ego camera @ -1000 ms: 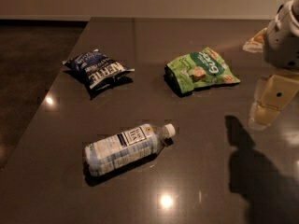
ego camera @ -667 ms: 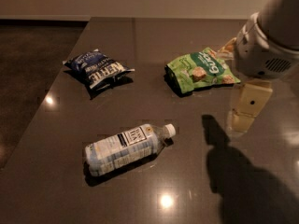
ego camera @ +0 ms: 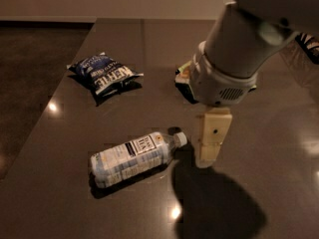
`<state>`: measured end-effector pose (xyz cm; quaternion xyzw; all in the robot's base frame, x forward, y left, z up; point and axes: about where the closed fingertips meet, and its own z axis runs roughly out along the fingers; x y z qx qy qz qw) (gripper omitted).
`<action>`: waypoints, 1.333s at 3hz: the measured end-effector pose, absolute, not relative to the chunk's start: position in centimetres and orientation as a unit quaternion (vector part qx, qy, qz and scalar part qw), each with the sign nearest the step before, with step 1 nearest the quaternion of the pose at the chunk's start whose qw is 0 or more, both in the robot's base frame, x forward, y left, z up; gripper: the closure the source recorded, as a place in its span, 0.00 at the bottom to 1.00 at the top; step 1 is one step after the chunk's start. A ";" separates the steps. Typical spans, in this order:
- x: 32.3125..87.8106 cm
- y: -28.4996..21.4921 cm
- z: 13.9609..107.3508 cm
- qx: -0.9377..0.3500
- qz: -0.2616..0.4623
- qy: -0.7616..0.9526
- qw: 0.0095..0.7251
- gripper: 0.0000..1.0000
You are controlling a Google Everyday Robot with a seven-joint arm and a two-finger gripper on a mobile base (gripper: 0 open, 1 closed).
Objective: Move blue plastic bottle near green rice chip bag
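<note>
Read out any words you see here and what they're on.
"KETTLE", roughly: white letters on the dark blue chip bag.
Label of the blue plastic bottle: too small to read.
On the green rice chip bag: hidden by the arm.
On the gripper, beside the bottle's cap: none.

- Dark blue chip bag [ego camera: 104, 73], upper left of the frame: large white capitals on a band, seemingly "KETTLE"; the smaller lettering above is unreadable.
- Blue plastic bottle [ego camera: 134, 158], lower centre: dark lettering on the label's white panel, illegible.
- Green rice chip bag [ego camera: 182, 76], mostly hidden: no text readable.
- Pincer [ego camera: 208, 156], just right of the bottle: nothing legible.
</note>
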<state>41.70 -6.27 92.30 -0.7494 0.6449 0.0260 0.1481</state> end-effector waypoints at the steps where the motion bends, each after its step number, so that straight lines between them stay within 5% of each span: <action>1: 40.6 -2.7 90.4 -0.775 0.037 0.616 0.136 0.00; 3: 39.4 1.5 86.8 -0.800 0.048 0.586 0.115 0.00; 4: 39.1 2.4 85.6 -0.805 0.050 0.582 0.107 0.15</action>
